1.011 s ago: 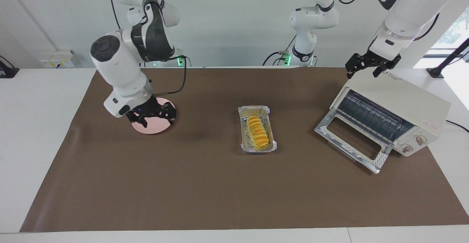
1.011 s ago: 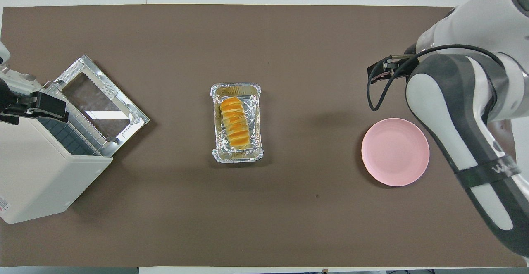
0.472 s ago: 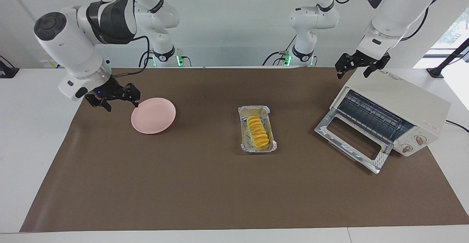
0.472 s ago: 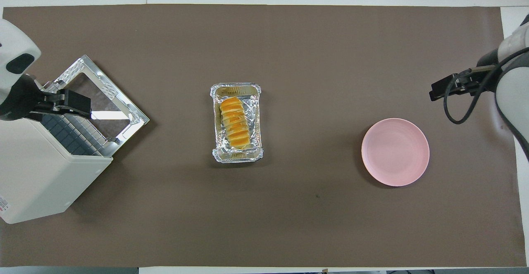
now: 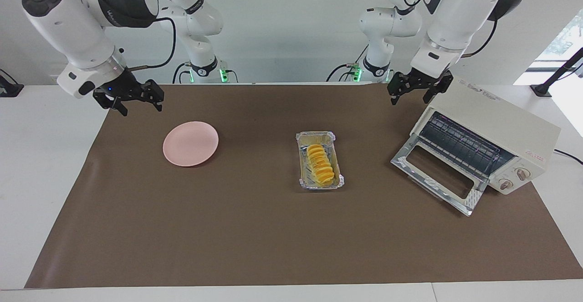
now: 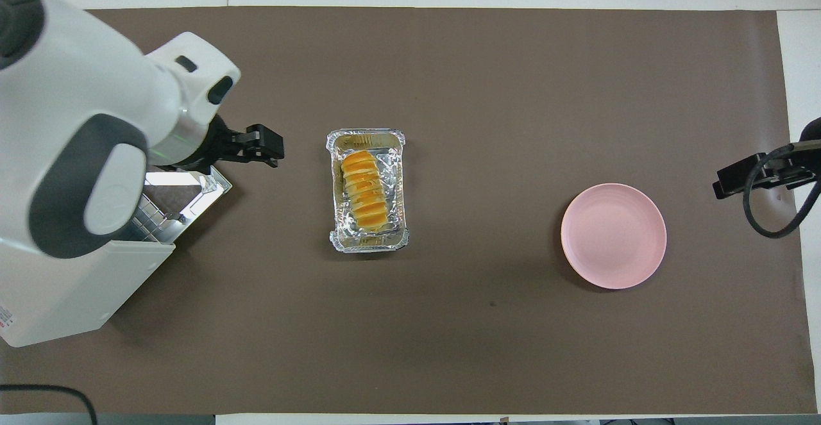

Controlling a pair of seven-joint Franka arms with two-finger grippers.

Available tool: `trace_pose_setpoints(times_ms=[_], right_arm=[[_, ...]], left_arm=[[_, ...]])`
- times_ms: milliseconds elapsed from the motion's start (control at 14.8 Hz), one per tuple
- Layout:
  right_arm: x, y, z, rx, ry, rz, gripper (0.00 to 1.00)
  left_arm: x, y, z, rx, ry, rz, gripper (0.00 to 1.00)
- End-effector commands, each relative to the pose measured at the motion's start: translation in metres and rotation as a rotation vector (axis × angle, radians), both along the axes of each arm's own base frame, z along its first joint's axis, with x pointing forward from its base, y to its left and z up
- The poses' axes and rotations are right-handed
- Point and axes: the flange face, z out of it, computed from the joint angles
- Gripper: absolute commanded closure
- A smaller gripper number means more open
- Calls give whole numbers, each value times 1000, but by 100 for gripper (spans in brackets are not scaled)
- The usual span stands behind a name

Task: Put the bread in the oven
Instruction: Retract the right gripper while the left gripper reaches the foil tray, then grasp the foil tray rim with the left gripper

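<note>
A: Nearest the robots?
B: Two grippers, both up in the air. Left gripper (image 5: 413, 88) over the brown mat (image 5: 255, 229) just beside the oven's top corner, fingers spread wide, holding nothing. Right gripper (image 5: 130, 98) over the mat's edge at the right arm's end, also fully spread, empty.

A: Next out?
B: One oven (image 5: 494, 131), boxy, cream-white, smooth painted shell, at the left arm's end. Drop door (image 5: 435, 174) down flat, shiny metal frame round a glass pane. Dark wire rack (image 5: 460, 145) inside. Two round knobs (image 5: 514, 179) on the front.
A: Plate?
B: One round pink plate (image 5: 190, 143), smooth, matte, bare, toward the right arm's end.

A: Bread?
B: One bread (image 5: 319, 164), golden-yellow, elongated, ridged across the top like slices. Lying in one crinkled silver foil tray (image 5: 303, 156), rectangular, mid-mat, between plate and oven, a bit farther from the robots than the plate.

A: Bread versus grippers?
B: Well apart from both. Left gripper closer to it, off toward the oven end and untouching; in the overhead view a short gap from the tray's long side. Right gripper much more distant, past the plate.

A: Counts?
B: Two grippers, one oven, one plate, one tray, one bread, one mat.
</note>
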Motion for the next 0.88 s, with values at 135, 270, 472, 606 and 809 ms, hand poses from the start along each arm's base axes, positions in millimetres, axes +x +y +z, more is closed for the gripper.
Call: trace_pose_setpoints(times_ms=[135, 270, 472, 606, 809], right_arm=[[-5, -13, 13, -26, -45, -13, 0], [-2, -17, 20, -17, -84, -21, 0], [-8, -18, 36, -17, -112, -29, 0], [-8, -15, 34, -17, -106, -28, 0], [-8, -17, 34, -16, -109, -34, 0]], left_arm=[[25, -117, -91, -30, -42, 103, 0], [12, -152, -124, -18, -22, 109, 0], [-1, -164, -154, -13, -31, 111, 5], [-12, -173, -165, -10, -28, 97, 24], [-17, -179, -188, -2, -19, 96, 44]])
